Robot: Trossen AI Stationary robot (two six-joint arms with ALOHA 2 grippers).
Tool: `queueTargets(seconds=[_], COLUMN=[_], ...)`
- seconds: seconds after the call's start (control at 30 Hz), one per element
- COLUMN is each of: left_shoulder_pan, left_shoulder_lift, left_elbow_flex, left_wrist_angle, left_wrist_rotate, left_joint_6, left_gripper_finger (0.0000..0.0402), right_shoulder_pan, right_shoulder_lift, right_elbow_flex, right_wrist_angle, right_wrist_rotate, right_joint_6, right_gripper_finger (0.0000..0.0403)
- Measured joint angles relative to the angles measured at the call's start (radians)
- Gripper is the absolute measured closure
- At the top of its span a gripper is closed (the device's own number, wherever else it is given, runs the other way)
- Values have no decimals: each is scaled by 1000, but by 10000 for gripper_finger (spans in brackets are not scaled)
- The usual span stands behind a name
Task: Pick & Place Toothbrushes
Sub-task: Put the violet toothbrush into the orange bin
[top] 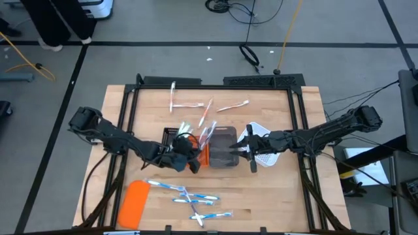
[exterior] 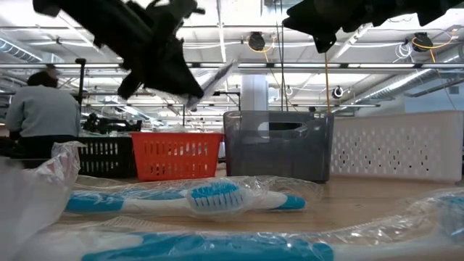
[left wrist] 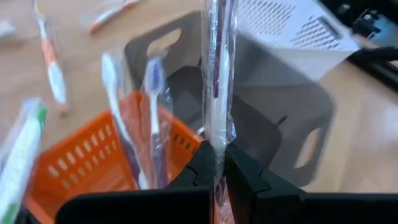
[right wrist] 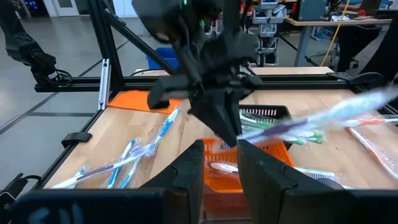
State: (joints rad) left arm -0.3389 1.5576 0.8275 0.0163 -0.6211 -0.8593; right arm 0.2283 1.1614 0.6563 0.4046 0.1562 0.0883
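Thin plastic-wrapped toothbrushes: blue-white group (top: 189,199) scattered flat at near table edge; pink-white ones (top: 186,106) flat at far side, two of them touching; several (left wrist: 134,118) standing tilted in orange basket; one wrapped purple-white brush (left wrist: 217,74) held slanted, pinched.

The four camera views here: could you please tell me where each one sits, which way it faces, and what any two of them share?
High view: overhead, straight down on the table; both arms show.
Low view: table height, level across wrapped toothbrushes into the room; arms hang from above.
Left wrist view: on the left arm, past the left gripper shut on a wrapped toothbrush, toward the orange tray and grey tray.
Right wrist view: on the right arm, past the right gripper, toward the left arm.
Shared: both wrist views show the orange tray.
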Motion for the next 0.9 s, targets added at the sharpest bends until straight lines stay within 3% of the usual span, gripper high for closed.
queueTargets(seconds=[0.4, 0.67, 0.9], left_shoulder_pan=[-10, -10, -10], left_shoulder_lift=[93, 94, 94], left_elbow_flex=[-31, -30, -30], left_wrist_angle=[40, 22, -33], left_wrist_rotate=[45, 74, 98], left_joint_6=[-99, -94, -120], left_gripper_finger=[396, 349, 351], right_shoulder_pan=[0, 0, 0], right_shoulder_lift=[0, 0, 0], right_elbow_flex=[0, 0, 0], right_wrist_angle=[-20, -31, -32], right_wrist_rotate=[0, 0, 0], right_joint_6=[0, 0, 0], right_gripper_finger=[316, 316, 316])
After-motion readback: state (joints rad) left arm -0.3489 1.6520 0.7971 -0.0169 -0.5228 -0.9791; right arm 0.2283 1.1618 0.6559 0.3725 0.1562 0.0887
